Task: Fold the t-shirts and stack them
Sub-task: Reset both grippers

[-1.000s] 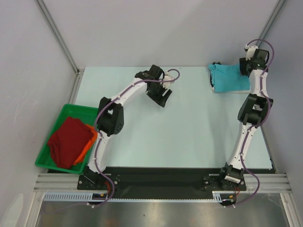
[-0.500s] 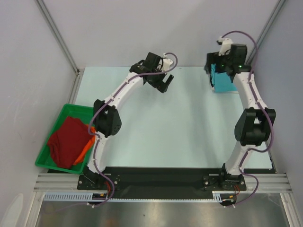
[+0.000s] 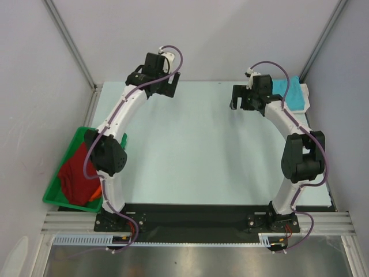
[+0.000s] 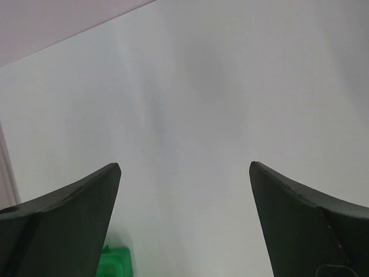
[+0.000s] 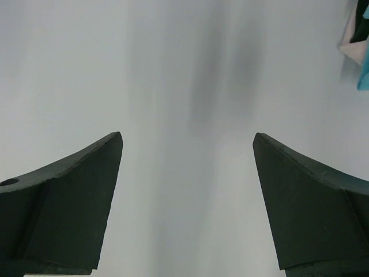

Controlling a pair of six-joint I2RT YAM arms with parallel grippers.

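A folded turquoise t-shirt point(image 3: 290, 92) lies at the table's back right on a cream-white t-shirt, whose edge point(image 3: 306, 96) shows beside it. My right gripper point(image 3: 241, 103) hangs open and empty to the left of that stack. In the right wrist view the gripper point(image 5: 187, 135) faces bare table, with the turquoise cloth point(image 5: 364, 75) at the frame's right edge. My left gripper point(image 3: 160, 91) is open and empty over the back left of the table. The left wrist view shows that gripper point(image 4: 184, 167) above bare table. A dark red t-shirt point(image 3: 78, 173) and an orange t-shirt point(image 3: 95, 190) lie crumpled in the bin.
The green plastic bin point(image 3: 76, 141) stands off the table's left edge; its corner point(image 4: 115, 262) shows in the left wrist view. Grey walls and metal frame posts point(image 3: 69, 43) close in the back and sides. The left arm's elbow point(image 3: 106, 156) overhangs the bin.
The right gripper has come off the turquoise shirt and swung left, opening wide. The left gripper has moved back and to the left and opened fully. The turquoise shirt now lies uncovered.
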